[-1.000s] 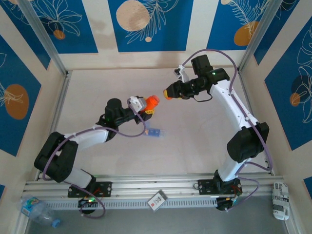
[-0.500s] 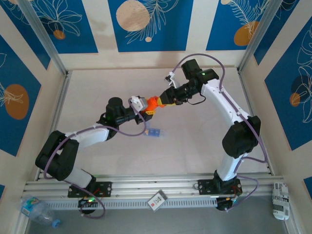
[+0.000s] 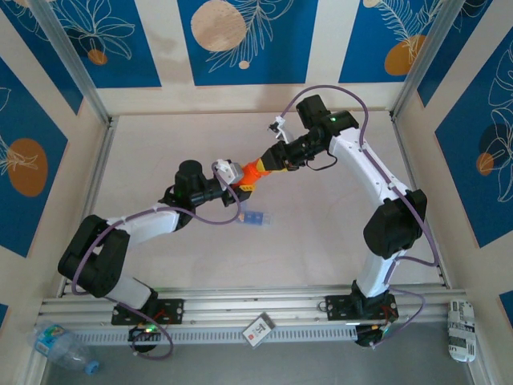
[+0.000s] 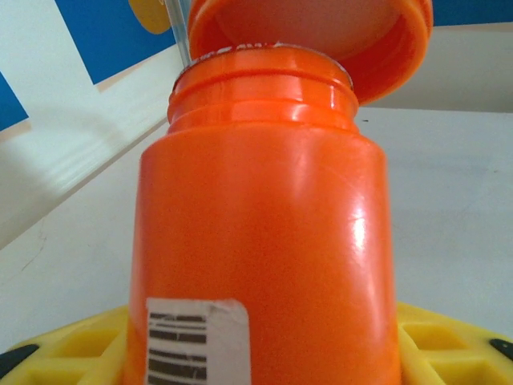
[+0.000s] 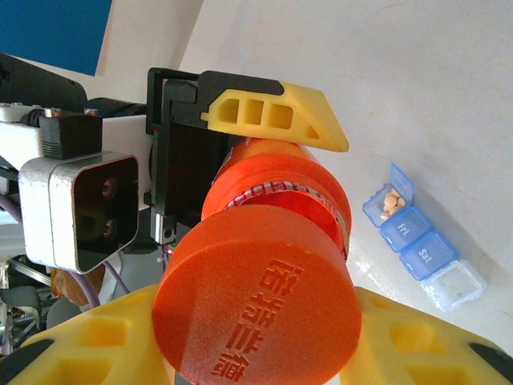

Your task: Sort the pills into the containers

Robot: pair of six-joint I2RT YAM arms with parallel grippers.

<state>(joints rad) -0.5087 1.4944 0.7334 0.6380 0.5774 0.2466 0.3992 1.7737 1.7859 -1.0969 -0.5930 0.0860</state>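
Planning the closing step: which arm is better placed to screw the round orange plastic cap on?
Probably right: the right gripper holds the round orange cap over the orange cylindrical bottle, which the left gripper clamps.

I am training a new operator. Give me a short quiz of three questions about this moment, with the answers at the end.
1. True or false: the left pincer holds the orange pill bottle.
2. What grips the orange cap at the bottle's mouth? A) the right pincer B) the left pincer C) nothing
3. Fill in: on the blue pill organiser, the lid of the compartment with pills in it stands ____.
Key: 1 true; 2 A; 3 open.
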